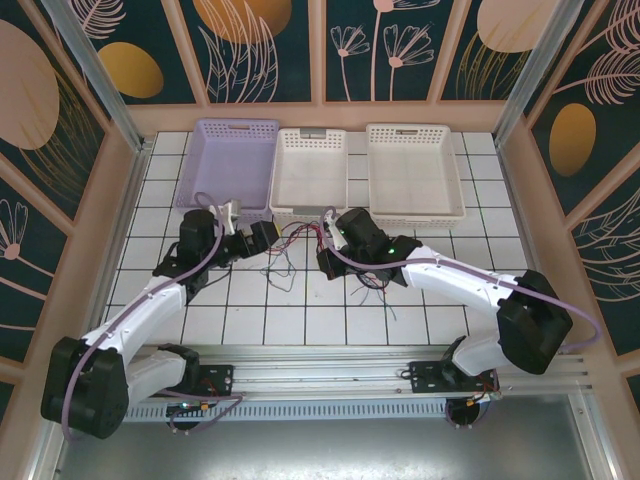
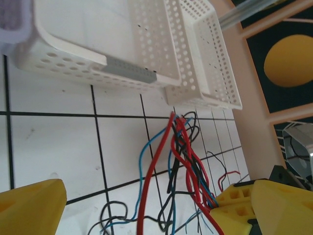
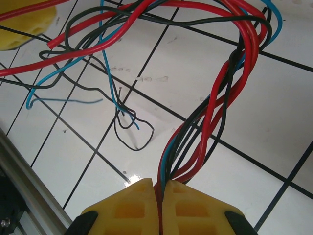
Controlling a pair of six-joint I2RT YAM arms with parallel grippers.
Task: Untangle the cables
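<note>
The left gripper (image 2: 141, 208) stands wide open, 1 yellow finger (image 2: 29, 208) at 7 o'clock and the other at 5 o'clock. Between them the cables (image 2: 188, 159), red, black and blue, rise in a tangled bundle toward 1 o'clock and are held by the right gripper. 2 white baskets (image 2: 63, 66) sit side by side at 12 o'clock on the tiled table (image 2: 49, 142).

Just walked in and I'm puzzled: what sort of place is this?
Probably a robot test cell: two arms bolted to a rail beside a tiled table, patterned panels walling it in, three baskets and a tangle of cables.
</note>
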